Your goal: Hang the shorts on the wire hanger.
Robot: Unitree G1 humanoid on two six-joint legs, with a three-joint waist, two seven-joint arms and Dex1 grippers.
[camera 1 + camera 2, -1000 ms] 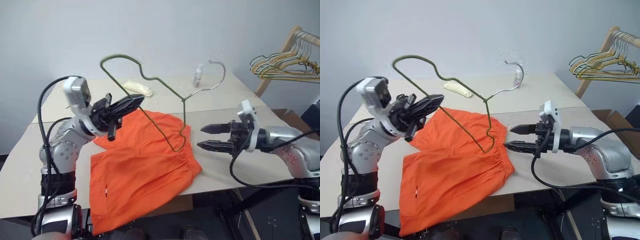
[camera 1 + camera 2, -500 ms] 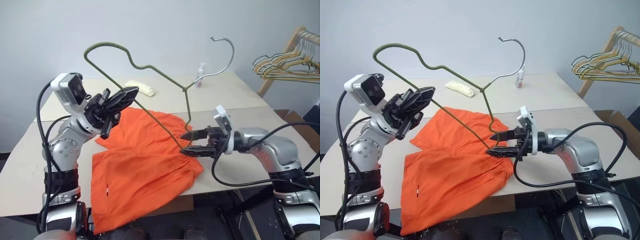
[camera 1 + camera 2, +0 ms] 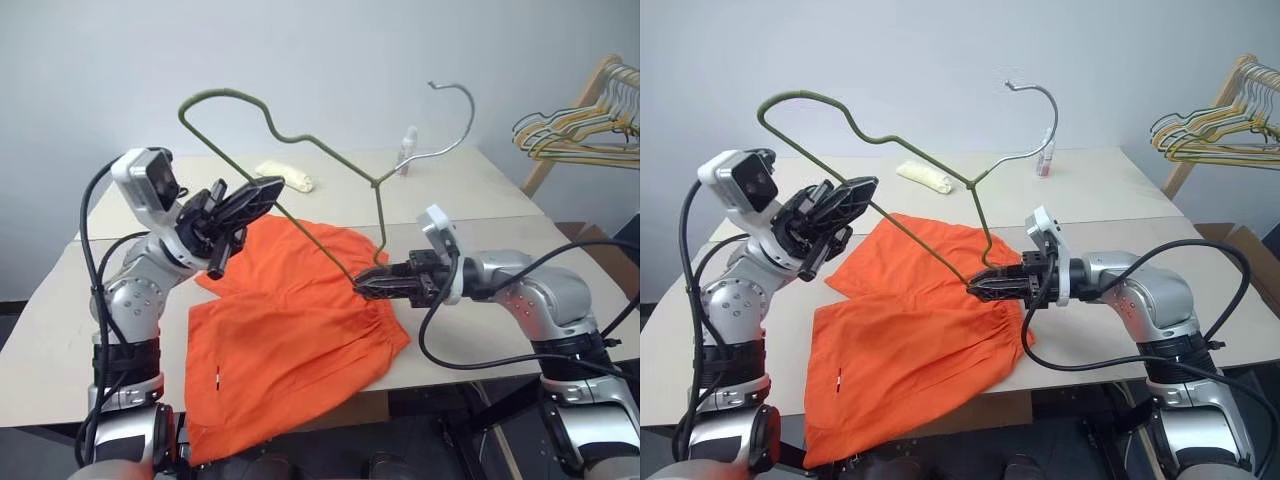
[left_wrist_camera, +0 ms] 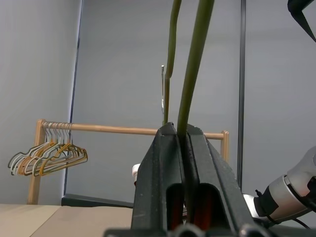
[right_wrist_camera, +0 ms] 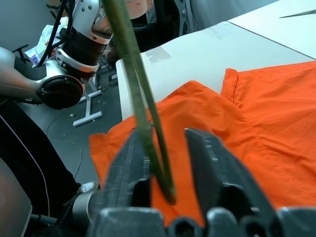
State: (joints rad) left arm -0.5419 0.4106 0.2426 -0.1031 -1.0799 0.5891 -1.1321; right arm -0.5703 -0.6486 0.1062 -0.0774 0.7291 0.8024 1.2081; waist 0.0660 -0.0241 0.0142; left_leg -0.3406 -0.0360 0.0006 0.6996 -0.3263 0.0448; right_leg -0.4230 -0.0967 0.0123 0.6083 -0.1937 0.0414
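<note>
Thin wire hanger (image 3: pixel 300 150) is clamped by the left gripper (image 3: pixel 262 192); its low corner over the floppy shorts (image 3: pixel 290 320) sits between the right gripper (image 3: pixel 368 284)'s part-open fingers — waistband's probably the grab spot.

Your right gripper (image 3: pixel 980 284) has the wire hanger (image 3: pixel 890 170) slanting up and across between its fingers, with the shorts (image 3: pixel 910 320) spread directly beneath, so there's little room to drop. Above and behind it the air is open. Your left gripper (image 3: pixel 855 192) is clamped on the wire; the tabletop (image 3: pixel 1100 190) beyond it holds a pale bundle (image 3: pixel 923 177) and small bottle (image 3: pixel 1045 158). The hanger rack (image 3: pixel 1215 130) stands well off to the right.
</note>
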